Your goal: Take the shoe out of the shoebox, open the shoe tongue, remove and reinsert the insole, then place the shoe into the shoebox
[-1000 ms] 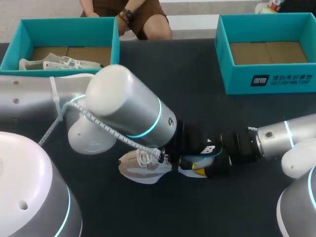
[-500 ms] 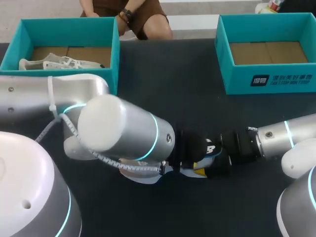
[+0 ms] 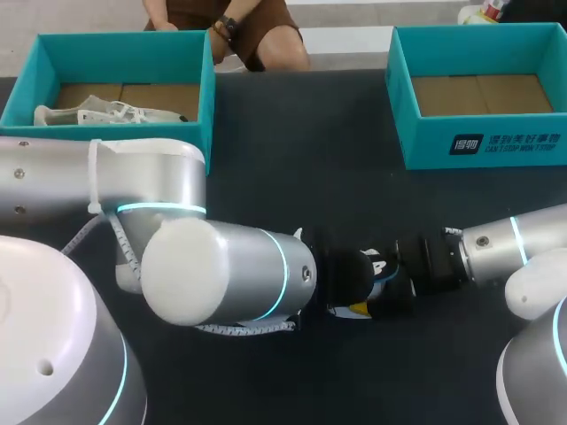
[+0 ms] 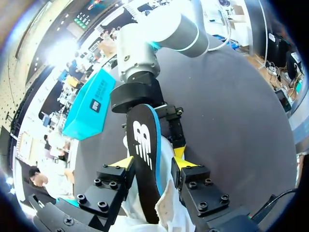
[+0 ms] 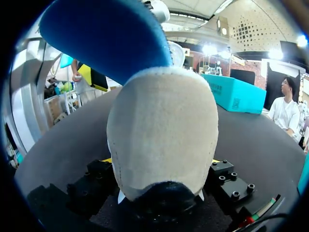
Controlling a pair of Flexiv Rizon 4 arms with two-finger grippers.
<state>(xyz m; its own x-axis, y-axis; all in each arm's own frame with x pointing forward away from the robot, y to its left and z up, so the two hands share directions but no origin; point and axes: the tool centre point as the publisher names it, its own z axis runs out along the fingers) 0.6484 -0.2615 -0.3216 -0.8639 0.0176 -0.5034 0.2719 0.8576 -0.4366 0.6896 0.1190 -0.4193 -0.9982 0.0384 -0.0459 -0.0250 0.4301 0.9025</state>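
Observation:
A cream shoe [image 5: 161, 130] lies mid-table with its heel between the fingers of my right gripper [image 5: 161, 166], which is shut on it. A black insole [image 4: 144, 145] with a blue edge stands up out of the shoe [image 4: 166, 208]. My left gripper [image 4: 152, 163] is part open around the insole, one yellow tip beside each long edge. In the head view my left arm [image 3: 221, 270] hides most of the shoe. Only the insole's tip [image 3: 379, 264] shows, beside my right gripper [image 3: 388, 292].
A teal shoebox [image 3: 115, 44] at the back left holds a second pale shoe [image 3: 106, 113]. Another teal shoebox [image 3: 478, 146] at the back right shows only its cardboard floor. Dark tabletop [image 3: 301, 159] lies between them.
My left arm has turned over the shoe, hiding its laces in the head view. Its fingers have narrowed around the insole. The right arm has stayed put.

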